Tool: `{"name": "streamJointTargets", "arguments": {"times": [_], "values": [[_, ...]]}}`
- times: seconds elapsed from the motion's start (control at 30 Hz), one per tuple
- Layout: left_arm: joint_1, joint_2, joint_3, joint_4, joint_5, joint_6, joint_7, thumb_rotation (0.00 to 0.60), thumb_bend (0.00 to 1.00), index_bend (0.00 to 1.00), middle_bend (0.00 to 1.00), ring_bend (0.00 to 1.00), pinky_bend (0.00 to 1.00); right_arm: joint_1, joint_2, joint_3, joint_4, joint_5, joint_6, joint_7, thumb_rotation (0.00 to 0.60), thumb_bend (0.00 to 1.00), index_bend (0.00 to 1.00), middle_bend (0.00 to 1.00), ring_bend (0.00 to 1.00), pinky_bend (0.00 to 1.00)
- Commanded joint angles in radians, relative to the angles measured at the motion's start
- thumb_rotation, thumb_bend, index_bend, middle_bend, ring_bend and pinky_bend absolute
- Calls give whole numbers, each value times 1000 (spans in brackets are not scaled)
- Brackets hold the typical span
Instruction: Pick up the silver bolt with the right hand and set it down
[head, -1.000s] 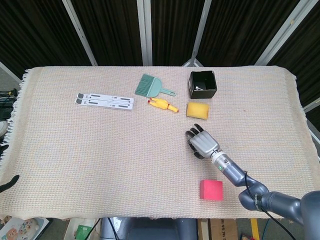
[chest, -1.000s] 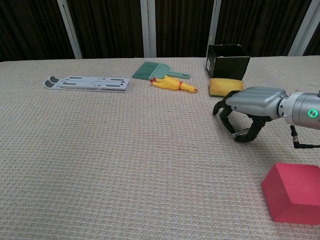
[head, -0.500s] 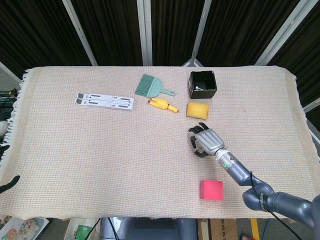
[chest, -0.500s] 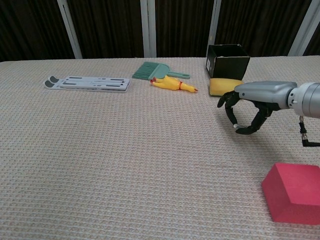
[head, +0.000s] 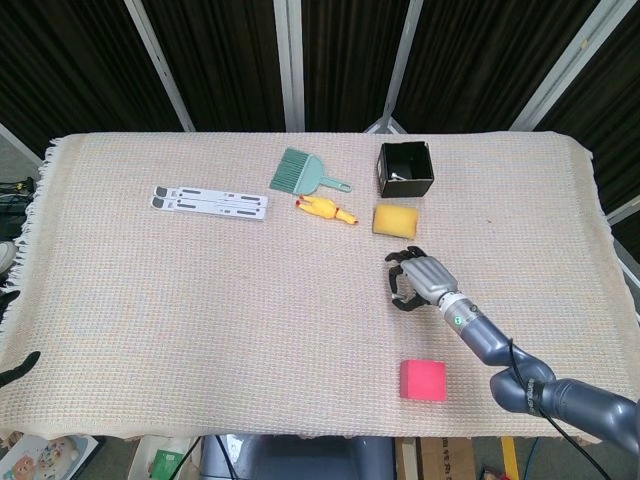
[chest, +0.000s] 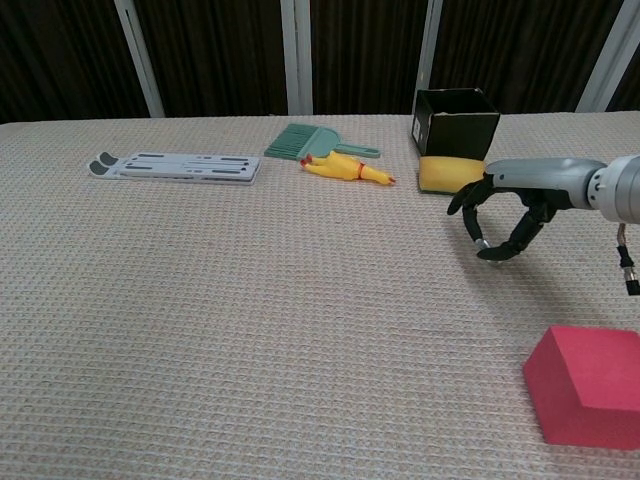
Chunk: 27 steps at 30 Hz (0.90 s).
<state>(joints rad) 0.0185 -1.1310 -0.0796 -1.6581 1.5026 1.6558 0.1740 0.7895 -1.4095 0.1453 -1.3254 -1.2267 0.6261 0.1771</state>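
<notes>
Silver bolt (chest: 482, 243): small bright speck at the tips of the right hand (chest: 503, 215), apparently pinched between thumb and a finger, clear of the desk (chest: 250, 330). Too small to read orientation. Also visible from the head view, at the hand's fingertips.

Right hand: fingers curled down and inward, narrow, closed on the bolt. Palm facing down, forearm coming in from the right edge. Tip pinch probably chosen because the bolt is tiny and lay flat on the woven cloth, too small for a full wrap.

Judged stage: pick done, bolt in the air, set-down not yet made. Bare cloth directly below looks suitable for the release.

Risk: bolt slipping out of a tip pinch, or rolling on release; low drop advisable.

Neighbours: yellow sponge (chest: 447, 173) just beyond the hand, black box (chest: 456, 120) behind it. Red cube (chest: 588, 398) nearer the front edge, well apart from the hand. Yellow rubber chicken (head: 323, 209), green dustpan brush (head: 300, 172) and flat grey-white folding stand (head: 210, 202) further left, all well away from the work area.

Left hand (head: 18, 368): only a dark finger-like shape past the desk's near left edge, likely parked since the task is for the right; state cannot be told.
</notes>
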Motion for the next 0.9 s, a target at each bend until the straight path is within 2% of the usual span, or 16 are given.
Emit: {"name": "streamJointTargets", "arguments": {"times": [0.03,0.27,0.53,0.67,0.9], "values": [[0,0,0,0,0,-1,0,600,204,193,38,31,107,-3,-6,9,13,4,-11,45,600,383,657,200,145,40],[0,0,0,0,0,1,-1,600,204,193,38,31,107,-29,-31,49,42,-11,29,193,600,383,661,200,145,36],[0,-2,2,0,3,0,4,600,204,193,38,31,107,-51,-54,68,87,-50,60,344,600,383,663,200,145,36],[1,-1,1,-1,4,2,4,600,204,193,38,31,107,-58,-69,68,124,-82,77,421,600,383,663,200,145,30],[0,-2,2,0,3,-1,5,600,204,193,38,31,107,-72,-104,52,208,-132,130,479,600,384,663,200,145,24]]}}
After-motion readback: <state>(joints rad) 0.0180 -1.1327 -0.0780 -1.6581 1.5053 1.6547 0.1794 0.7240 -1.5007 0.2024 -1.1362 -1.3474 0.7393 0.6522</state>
